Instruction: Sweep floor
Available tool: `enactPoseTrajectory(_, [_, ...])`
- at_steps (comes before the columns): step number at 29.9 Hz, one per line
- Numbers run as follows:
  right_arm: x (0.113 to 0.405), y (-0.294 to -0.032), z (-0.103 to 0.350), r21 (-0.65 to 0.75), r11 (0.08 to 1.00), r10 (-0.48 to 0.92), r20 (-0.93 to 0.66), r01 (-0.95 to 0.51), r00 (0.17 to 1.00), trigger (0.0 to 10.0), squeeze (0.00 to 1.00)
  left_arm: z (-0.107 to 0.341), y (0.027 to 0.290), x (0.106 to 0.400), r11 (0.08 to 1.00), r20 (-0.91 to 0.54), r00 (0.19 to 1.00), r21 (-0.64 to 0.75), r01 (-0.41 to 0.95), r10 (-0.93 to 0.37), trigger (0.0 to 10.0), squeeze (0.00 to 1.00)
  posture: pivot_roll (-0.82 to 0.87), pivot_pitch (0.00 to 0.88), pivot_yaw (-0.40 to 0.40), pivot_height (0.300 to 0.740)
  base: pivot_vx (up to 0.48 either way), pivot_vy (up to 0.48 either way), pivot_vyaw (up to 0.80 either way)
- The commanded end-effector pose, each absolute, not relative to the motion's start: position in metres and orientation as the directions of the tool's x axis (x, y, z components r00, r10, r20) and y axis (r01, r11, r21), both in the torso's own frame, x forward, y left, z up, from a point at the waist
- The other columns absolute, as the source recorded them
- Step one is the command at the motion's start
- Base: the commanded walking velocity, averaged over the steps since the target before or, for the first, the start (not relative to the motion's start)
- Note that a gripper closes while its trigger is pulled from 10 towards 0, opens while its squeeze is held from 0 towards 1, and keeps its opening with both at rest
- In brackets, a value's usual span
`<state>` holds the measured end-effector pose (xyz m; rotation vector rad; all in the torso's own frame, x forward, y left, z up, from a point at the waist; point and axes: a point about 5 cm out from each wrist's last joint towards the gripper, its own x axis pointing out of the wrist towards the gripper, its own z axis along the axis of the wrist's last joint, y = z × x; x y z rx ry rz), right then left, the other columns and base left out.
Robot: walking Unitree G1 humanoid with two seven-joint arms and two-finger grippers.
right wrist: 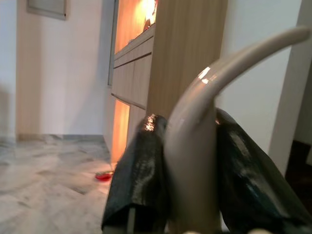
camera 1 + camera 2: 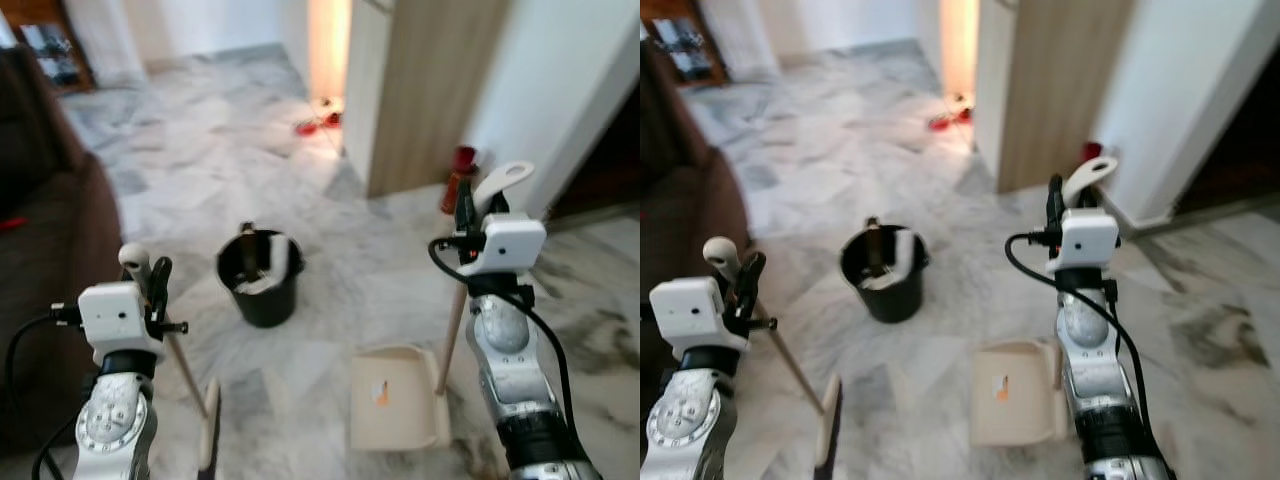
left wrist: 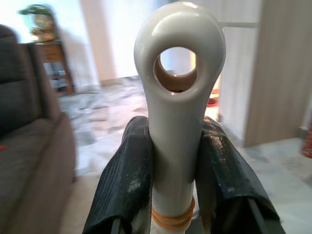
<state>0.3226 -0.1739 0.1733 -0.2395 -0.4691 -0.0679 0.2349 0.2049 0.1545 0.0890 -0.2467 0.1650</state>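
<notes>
Broom (image 2: 190,385) and dustpan (image 2: 393,398) held over marble floor (image 2: 330,290), bucket (image 2: 260,275) just ahead.
Each handle is pinched between the fingers of the left gripper (image 3: 175,161) and right gripper (image 1: 192,161); broom strokes are best kept low and drawn toward the pan's lip.

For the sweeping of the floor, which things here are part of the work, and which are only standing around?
Part of the work:
- broom, its handle held by the left gripper
- dustpan, its handle held by the right gripper
- black bucket, probably for the rubbish

Only standing around:
- brown sofa
- wooden cabinet
- red things on the floor
</notes>
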Motion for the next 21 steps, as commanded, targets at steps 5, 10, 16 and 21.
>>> enactPoseTrajectory(5, [0.3227,-0.1718,0.1858,-0.206,0.971,-0.004,0.497,0.123,0.868,10.0,0.0,0.1623,0.2059,0.235,0.981,0.284,0.947,0.075,-0.177,0.149,10.0,0.0,0.04,0.082,0.028,0.74,0.0,0.0,-0.8])
enactPoseTrajectory(10, [0.322,-0.171,0.1847,-0.203,0.972,-0.004,0.493,0.119,0.87,10.0,0.0,0.1619,0.2049,0.235,0.981,0.281,0.947,0.07,-0.183,0.156,10.0,0.0,0.04,0.097,0.02,0.74,0.0,0.0,-0.8])
enactPoseTrajectory(16, [0.3223,-0.1711,0.1872,-0.192,0.974,-0.012,0.496,0.123,0.868,10.0,0.0,0.1599,0.207,0.2351,0.979,0.274,0.948,0.073,-0.189,0.162,10.0,0.0,0.03,0.1,0.02,0.74,0.0,0.0,-0.8])
enactPoseTrajectory(21, [0.3214,-0.1714,0.1857,-0.183,0.975,-0.022,0.49,0.128,0.871,10.0,0.0,0.1606,0.2062,0.2371,0.98,0.273,0.949,0.074,-0.184,0.158,10.0,0.0,0.02,0.104,0.031,0.74,0.0,0.0,-0.8])
